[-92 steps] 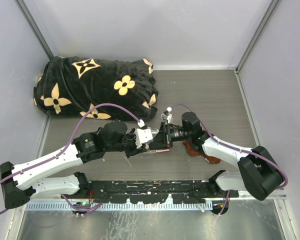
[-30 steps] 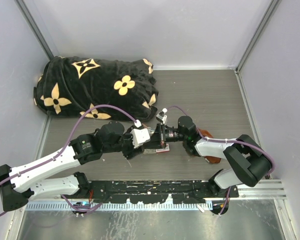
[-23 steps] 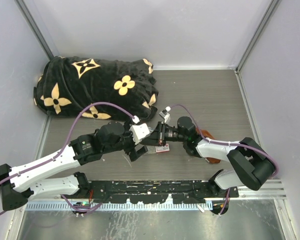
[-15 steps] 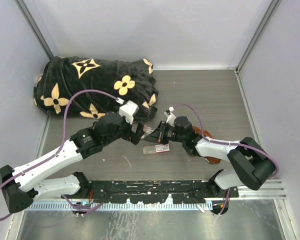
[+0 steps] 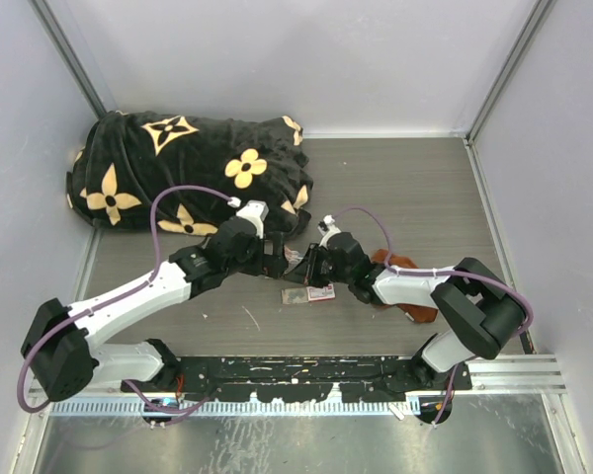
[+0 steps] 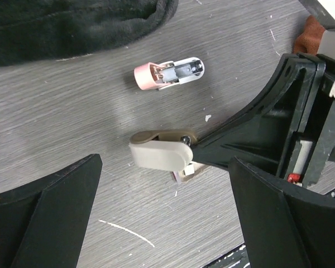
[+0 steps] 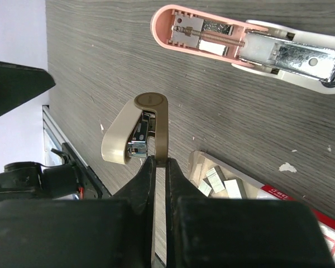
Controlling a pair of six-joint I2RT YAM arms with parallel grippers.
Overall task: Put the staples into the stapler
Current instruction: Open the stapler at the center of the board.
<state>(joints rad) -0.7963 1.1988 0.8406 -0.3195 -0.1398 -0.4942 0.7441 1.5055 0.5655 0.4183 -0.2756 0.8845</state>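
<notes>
Staple box (image 5: 311, 293): nearest; flat on the table (image 5: 425, 188), grey tray slid out, loose staple pieces inside.
Right gripper (image 7: 147, 131): fingers together, pinching a small beige-and-brown tool (image 7: 138, 142) above the table, between box and stapler.
Left gripper (image 5: 274, 259): jaws wide apart, empty, hovering over the work area.
Stapler (image 7: 251, 44): just beyond the right fingertips; lying open on the table, metal channel up, touched by neither gripper.
Blanket (image 5: 178, 173): farthest; black with yellow flowers.
Progress: stapler open. Judged left: seat strip in channel, close stapler.
</notes>
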